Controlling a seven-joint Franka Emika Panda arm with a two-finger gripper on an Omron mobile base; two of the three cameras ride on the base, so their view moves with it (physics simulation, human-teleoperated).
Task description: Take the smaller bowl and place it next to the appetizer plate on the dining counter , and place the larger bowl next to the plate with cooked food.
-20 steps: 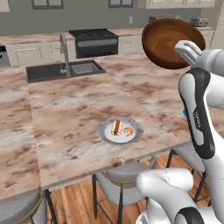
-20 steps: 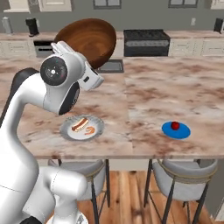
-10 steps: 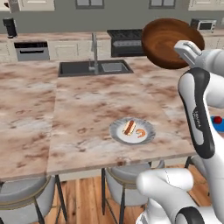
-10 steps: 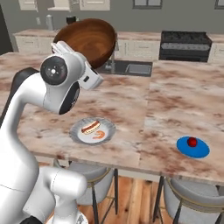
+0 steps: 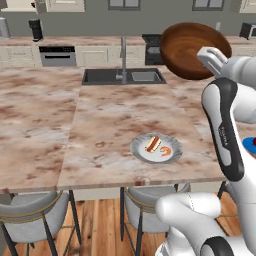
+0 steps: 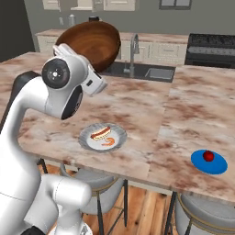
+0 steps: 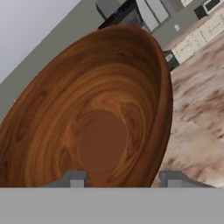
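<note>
1. Base has rolled sideways; the hot-dog plate (image 5: 156, 148) now sits nearer view centre.
2. End effector (image 7: 123, 180) clamped on the big bowl's (image 5: 192, 49) rim, held tilted high above the worktop (image 5: 105, 120).
3. Stiff, wide, probably hefty wood: a rim pinch may let it swing.

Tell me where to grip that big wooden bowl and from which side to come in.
Grip the larger bowl at its thin rim, one finger inside the wall and one outside. It is too wide to span and its outer side curves smoothly, so the rim is the only pinchable part. The gripper holds it this way now, coming in from the open side, bowl tilted up above the dining counter.
</note>
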